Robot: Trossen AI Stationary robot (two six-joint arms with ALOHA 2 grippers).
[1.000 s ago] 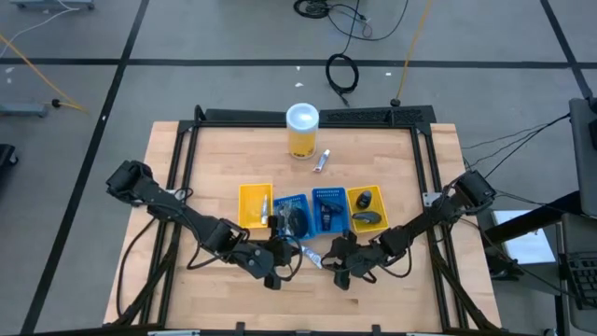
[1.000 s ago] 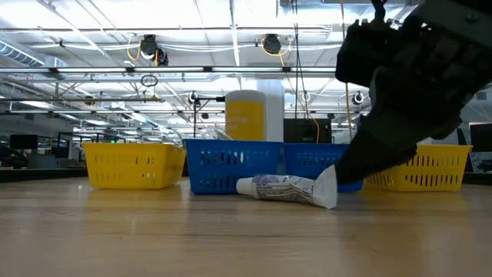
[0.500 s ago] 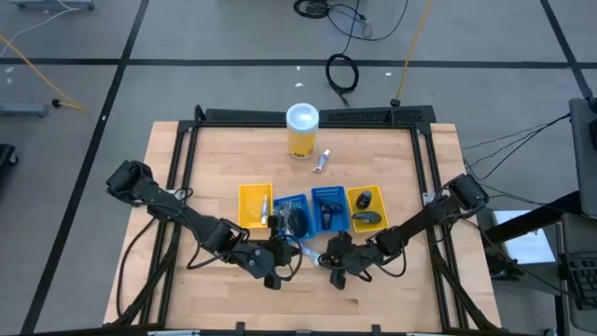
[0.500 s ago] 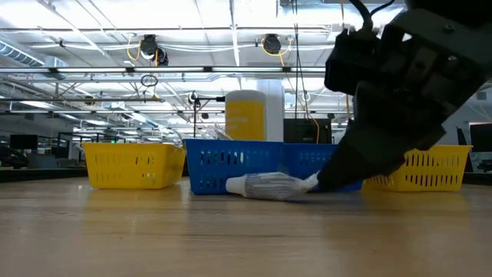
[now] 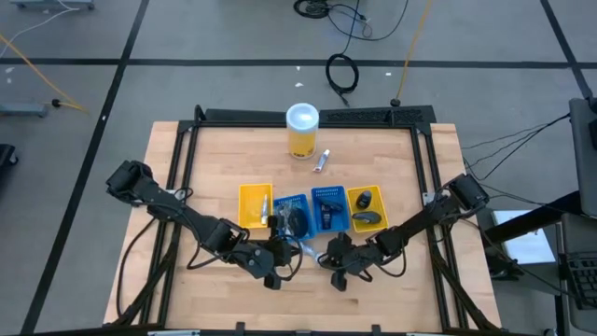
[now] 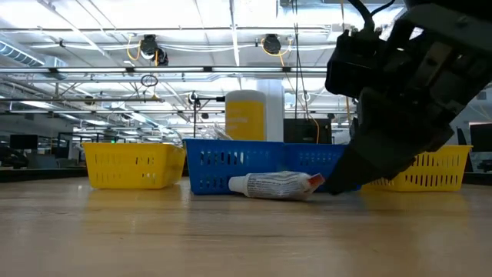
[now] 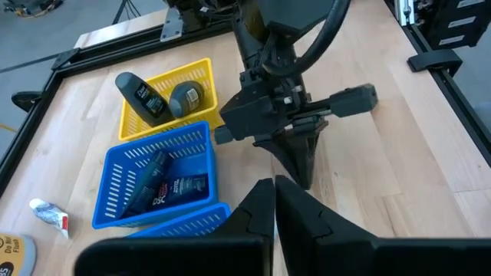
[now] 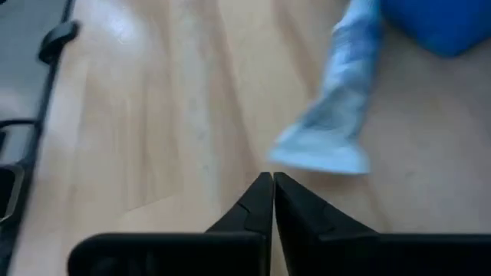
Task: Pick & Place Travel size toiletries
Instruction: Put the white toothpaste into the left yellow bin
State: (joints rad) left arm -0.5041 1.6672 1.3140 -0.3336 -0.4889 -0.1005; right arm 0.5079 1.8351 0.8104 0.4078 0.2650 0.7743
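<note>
A small white tube (image 6: 273, 185) with blue marks lies on its side on the table in front of the blue baskets (image 6: 254, 163). My right gripper (image 8: 272, 181) is shut, low over the table. The tube's flat crimped end (image 8: 318, 157) lies just past its fingertips, and nothing is between the fingers. In the high view this gripper (image 5: 328, 262) is near the table's front, beside the tube (image 5: 310, 252). My left gripper (image 7: 275, 188) is shut and empty, held above the table by the blue basket (image 5: 291, 217). My right gripper's shut fingertips (image 6: 336, 185) slant down to the table right at the tube's crimped end (image 6: 314, 182). I cannot tell whether they touch it. The tube lies flat on the wood and is not between the fingers.
A row of baskets crosses the table's middle: yellow (image 5: 254, 205), blue, blue (image 5: 327, 207), yellow (image 5: 366, 208). They hold dark bottles (image 7: 165, 96) and dark tubes (image 7: 161, 188). A tall yellow canister (image 5: 301, 131) and another small tube (image 5: 324, 161) stand farther back.
My right gripper has shut and come a little closer to the tube without taking hold of it. The tube has slid slightly toward the table's left and rolled. Its crimped end, which stood raised before, now lies low against the table.
</note>
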